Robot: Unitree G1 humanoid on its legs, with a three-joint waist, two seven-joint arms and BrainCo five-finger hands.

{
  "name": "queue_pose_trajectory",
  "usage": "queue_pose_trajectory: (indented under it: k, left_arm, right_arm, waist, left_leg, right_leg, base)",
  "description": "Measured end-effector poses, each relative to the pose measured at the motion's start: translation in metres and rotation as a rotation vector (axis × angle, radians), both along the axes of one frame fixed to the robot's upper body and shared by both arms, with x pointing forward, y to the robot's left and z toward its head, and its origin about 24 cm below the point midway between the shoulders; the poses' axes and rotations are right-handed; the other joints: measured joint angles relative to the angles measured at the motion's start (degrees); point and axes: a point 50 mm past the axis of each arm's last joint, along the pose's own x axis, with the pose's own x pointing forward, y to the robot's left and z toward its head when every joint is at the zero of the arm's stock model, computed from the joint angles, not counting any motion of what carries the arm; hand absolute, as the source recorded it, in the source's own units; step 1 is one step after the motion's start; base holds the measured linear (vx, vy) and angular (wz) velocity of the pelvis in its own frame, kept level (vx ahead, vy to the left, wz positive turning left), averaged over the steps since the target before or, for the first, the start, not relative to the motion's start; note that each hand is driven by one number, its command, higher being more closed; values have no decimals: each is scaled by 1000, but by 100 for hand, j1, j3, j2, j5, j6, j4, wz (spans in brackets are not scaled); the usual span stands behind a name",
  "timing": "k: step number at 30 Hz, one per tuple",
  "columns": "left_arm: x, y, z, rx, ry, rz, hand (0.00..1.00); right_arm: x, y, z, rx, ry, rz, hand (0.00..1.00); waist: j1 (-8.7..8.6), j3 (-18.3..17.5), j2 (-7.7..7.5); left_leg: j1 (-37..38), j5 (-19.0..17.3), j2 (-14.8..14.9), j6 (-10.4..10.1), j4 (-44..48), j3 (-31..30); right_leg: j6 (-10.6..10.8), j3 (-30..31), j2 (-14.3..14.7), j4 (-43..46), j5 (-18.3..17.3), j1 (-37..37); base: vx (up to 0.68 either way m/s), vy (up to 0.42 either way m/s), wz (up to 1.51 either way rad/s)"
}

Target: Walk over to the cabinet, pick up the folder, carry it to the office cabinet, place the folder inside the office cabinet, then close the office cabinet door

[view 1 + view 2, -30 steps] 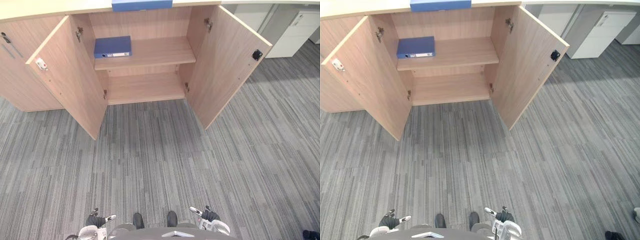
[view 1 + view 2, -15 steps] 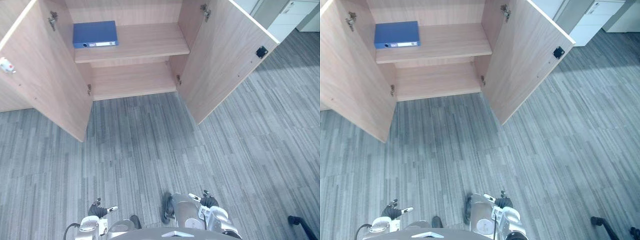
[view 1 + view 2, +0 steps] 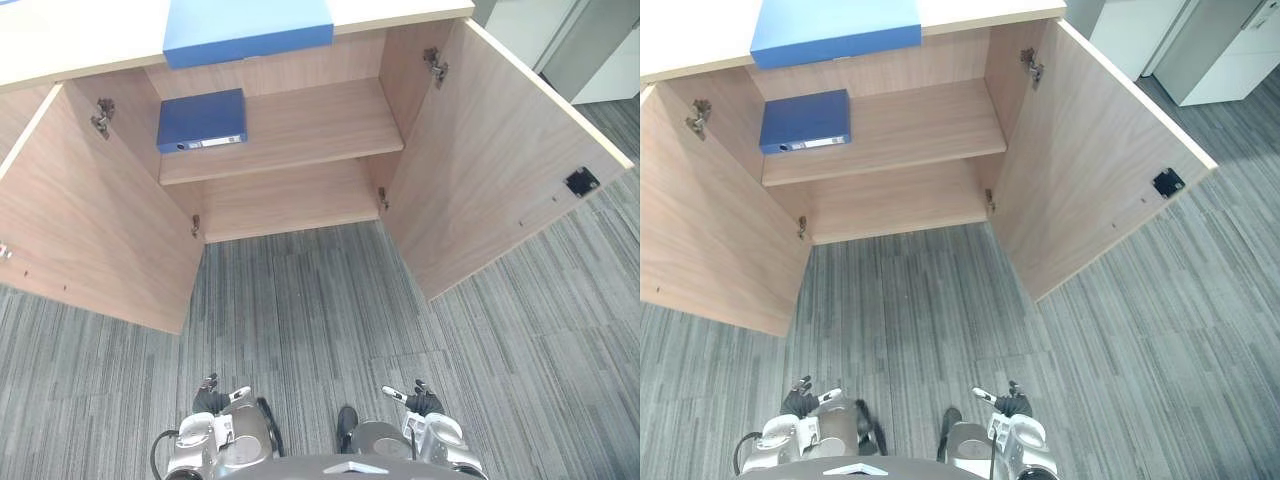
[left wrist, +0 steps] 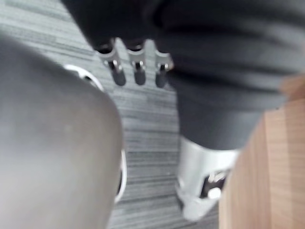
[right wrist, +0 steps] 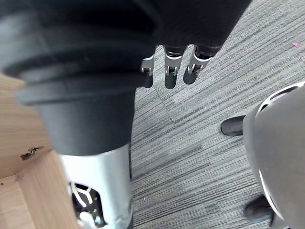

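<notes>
- Pale wood-grain cabinet [image 3: 320,118]: finished in smooth, matt laminate.
- Dark blue folder [image 3: 201,118]: covered in smooth material, slightly sheened.
- Grey striped carpet floor [image 3: 300,310]: rough, matt woven cloth.
- Small silver door hinges [image 3: 433,64]: made of bright metal.

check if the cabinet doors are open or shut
Open: left door and right door both stand wide, baring the upper shelf where the blue folder lies flat.

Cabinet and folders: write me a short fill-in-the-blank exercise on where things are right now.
The dark blue folder lies flat on the ____ shelf inside the cabinet.
Its left door and right door both stand ____.
A lighter blue folder lies on ____ of the cabinet.
The left hand and the right hand hang low, fingers straight, holding ____.
Missing words: upper; open; top; nothing.
</notes>
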Motion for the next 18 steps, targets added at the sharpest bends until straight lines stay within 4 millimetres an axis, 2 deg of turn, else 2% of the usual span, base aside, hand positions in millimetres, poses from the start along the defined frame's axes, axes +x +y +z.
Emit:
queue_pose_trajectory:
  k: [1,2,3,4,5,6,7,8,9,10,12,13,14,16,17,18]
  left_arm:
    - [1,0,0,0,-3,-3,0]
    - [2,-2,0,-2,-3,-9,0]
    - [0,-3,-1,-7,6,-6,0]
    - [0,-2,-1,-6,7,-6,0]
    - [0,4,0,10,5,-7,0]
    - [0,8,0,22,9,-12,0]
    - [-1,9,0,24,14,-10,0]
    - [-2,10,-1,26,20,-7,0]
    - [-3,11,-1,27,24,-8,0]
    - [-8,12,-4,29,52,-12,0]
    - [-12,11,-6,29,74,-26,0]
    - [-16,14,-7,39,87,-36,0]
    - [-16,16,-7,44,89,-38,0]
    - [-15,15,-6,38,84,-33,0]
    - [-13,13,-6,33,81,-33,0]
    - [-12,10,-7,27,80,-35,0]
  right_arm:
    - [-1,-1,0,0,4,-4,0]
    - [-5,-3,-2,-6,17,-7,0]
    - [-8,-3,-4,-4,34,-7,0]
    - [-10,-2,-6,2,45,-5,0]
    - [-12,4,-8,17,56,-5,0]
    - [-14,9,-9,31,60,-5,0]
    - [-14,10,-10,35,62,-5,0]
    - [-14,12,-10,38,63,-4,0]
    - [-13,12,-10,36,61,0,0]
    - [-9,11,-8,30,50,6,0]
    - [-6,10,-7,26,41,11,0]
    - [-5,10,-6,21,35,22,0]
    - [-4,10,-5,17,32,34,0]
    - [-3,10,-5,14,31,39,0]
    - [-3,9,-4,11,25,41,0]
    - [1,8,-2,2,11,52,0]
  waist:
    - [9,-6,-10]
    - [9,-18,5]
    - [33,-41,29]
    - [57,-62,4]
    - [47,-183,-156]
    - [8,-253,-287]
    - [28,-279,-328]
    - [71,-301,-370]
    - [79,-302,-372]
    - [54,-287,-347]
    - [27,-279,-333]
    - [-47,-241,-262]
    - [-80,-245,-266]
    - [-102,-245,-257]
    - [-159,-232,-229]
    - [-237,-215,-195]
  left_leg:
    - [-62,99,-133,-21,-377,-61]
    - [-122,468,-384,-28,-1227,-227]
    - [-100,1156,-542,133,-1767,-406]
    - [-78,1478,-607,274,-1735,-487]
    - [-96,1325,-782,445,-1563,-447]
    - [-100,1098,-863,533,-1411,-355]
    - [-64,1016,-872,581,-1348,-285]
    - [116,828,-883,671,-1265,-142]
    - [244,759,-897,741,-1281,-103]
    - [784,641,-927,855,-1547,-65]
    - [1205,606,-953,844,-1847,-93]
    - [1605,604,-962,838,-2153,-158]
    - [1942,606,-946,834,-2398,-192]
    - [2170,606,-873,832,-2542,-219]
    - [2274,594,-785,812,-2606,-298]
    - [2368,571,-678,737,-2683,-370]
  right_leg:
    - [63,14,-76,-50,-38,83]
    - [180,34,-179,-165,-100,257]
    - [372,91,-215,-300,-187,412]
    - [453,149,-263,-328,-241,477]
    - [534,229,-452,-313,-317,520]
    - [529,306,-594,-58,-313,439]
    - [530,396,-651,164,-314,345]
    - [528,589,-731,808,-304,139]
    - [540,702,-758,1261,-261,-21]
    - [634,965,-787,2814,-33,-584]
    - [637,941,-725,3674,-279,-916]
    - [515,773,-670,4096,-536,-1153]
    - [402,538,-597,4146,-723,-1419]
    - [318,323,-452,3811,-852,-1777]
    - [318,275,-262,3298,-869,-2080]
    - [322,290,-71,2521,-659,-2314]
  base:
    - [382,179,-13]
    - [460,259,-21]
    - [315,196,-30]
    - [469,306,-34]
    - [513,282,-21]
    - [612,334,-19]
    - [490,236,-30]
    - [379,199,-36]
    - [546,266,-43]
    - [431,192,-27]
    - [367,119,-8]
    - [385,54,19]
    - [380,27,25]
    - [354,-65,22]
    - [420,-151,36]
    - [354,-147,38]
